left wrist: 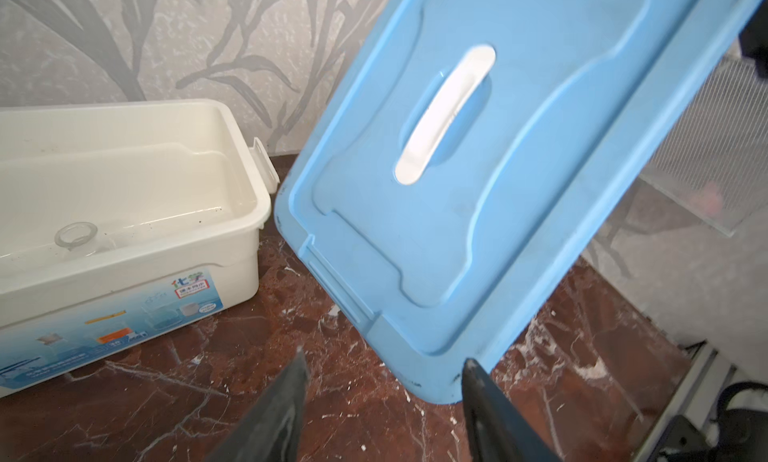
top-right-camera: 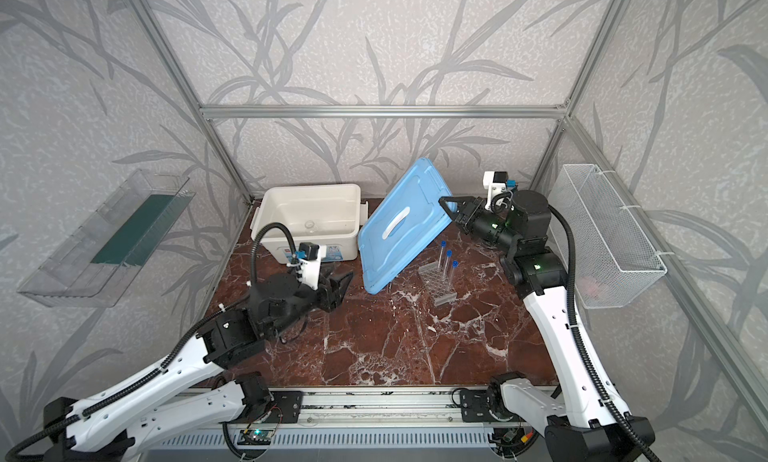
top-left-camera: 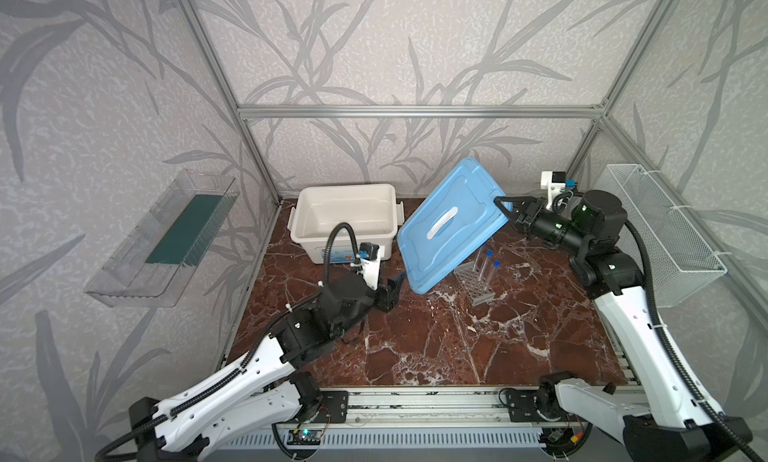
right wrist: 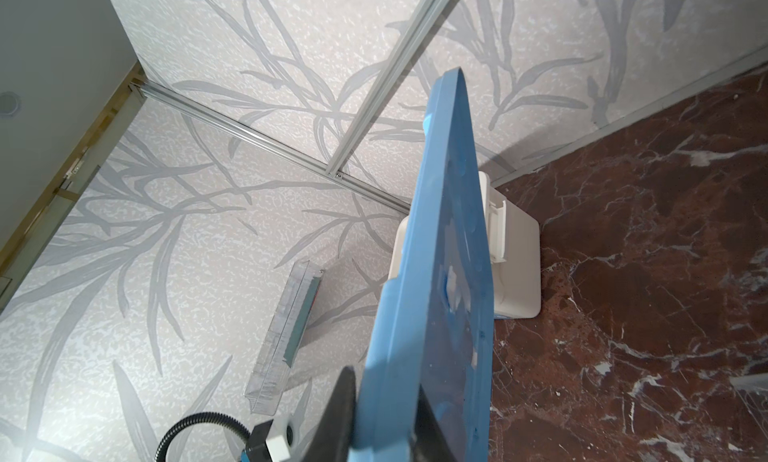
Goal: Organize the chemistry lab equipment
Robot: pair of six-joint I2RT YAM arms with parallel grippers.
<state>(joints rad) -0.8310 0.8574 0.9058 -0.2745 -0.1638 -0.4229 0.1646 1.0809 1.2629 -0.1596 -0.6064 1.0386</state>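
Observation:
My right gripper (top-left-camera: 503, 208) (top-right-camera: 448, 208) (right wrist: 386, 381) is shut on the right edge of the blue lid (top-left-camera: 449, 231) (top-right-camera: 399, 227) (left wrist: 498, 169) (right wrist: 449, 273) and holds it tilted, low corner well above the table. My left gripper (top-left-camera: 395, 285) (top-right-camera: 340, 285) (left wrist: 384, 358) is open with nothing held, just short of that low corner. A clear grid-holed rack (top-left-camera: 473, 283) (top-right-camera: 436, 281) with three blue-capped test tubes (top-left-camera: 484, 264) (top-right-camera: 446, 264) stands right of the lid, partly behind it. A small clear glass jar (left wrist: 77, 235) (top-right-camera: 309, 225) sits inside the white tub (top-left-camera: 345, 187) (left wrist: 124, 106).
The white tub stands open at the back left of the marble table (top-left-camera: 415, 347). A white wire basket (top-left-camera: 665, 231) hangs on the right wall and a clear shelf (top-left-camera: 162, 239) on the left wall. The tilted lid stands between both grippers.

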